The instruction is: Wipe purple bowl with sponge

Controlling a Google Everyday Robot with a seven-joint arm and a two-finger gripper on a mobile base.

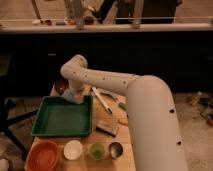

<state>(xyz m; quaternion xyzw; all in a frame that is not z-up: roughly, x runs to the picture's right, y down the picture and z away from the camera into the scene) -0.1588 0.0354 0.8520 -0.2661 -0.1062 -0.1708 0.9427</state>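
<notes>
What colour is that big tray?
The tray is green, in the camera view; the hand hovers at its far edge, near the purple bowl.

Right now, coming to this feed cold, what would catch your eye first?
The big white arm fills the right half and bends left, its end effector down at the far edge of the green tray with the pale sponge at its tip. Just beside it, the purple bowl peeks out, partly hidden. In front of the tray stand an orange bowl and a white bowl.
</notes>
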